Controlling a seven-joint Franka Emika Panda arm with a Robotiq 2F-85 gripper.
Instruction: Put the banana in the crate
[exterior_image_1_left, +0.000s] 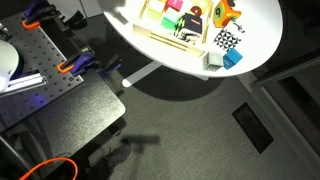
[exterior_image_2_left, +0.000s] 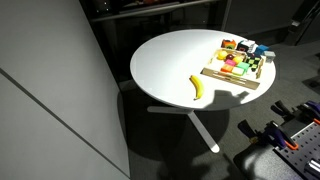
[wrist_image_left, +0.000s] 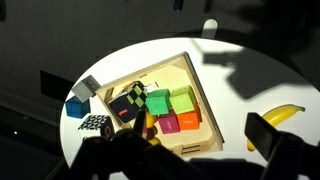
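Observation:
The yellow banana (exterior_image_2_left: 197, 88) lies on the white round table (exterior_image_2_left: 170, 60), apart from the wooden crate (exterior_image_2_left: 228, 79) and in front of it. In the wrist view the banana (wrist_image_left: 283, 115) is at the right edge, partly hidden by a dark finger. The crate (wrist_image_left: 160, 75) is in the middle and holds several coloured blocks. It also shows in an exterior view (exterior_image_1_left: 165, 40). My gripper (wrist_image_left: 200, 137) is open and empty, high above the table, over the crate's near corner. It does not show in either exterior view.
A black-and-white checkered cube (wrist_image_left: 95, 123) and a small blue block (wrist_image_left: 76, 107) stand beside the crate. An orange-and-yellow toy (exterior_image_1_left: 222, 12) stands by the crate's far side. A bench with orange clamps (exterior_image_1_left: 70, 68) is next to the table.

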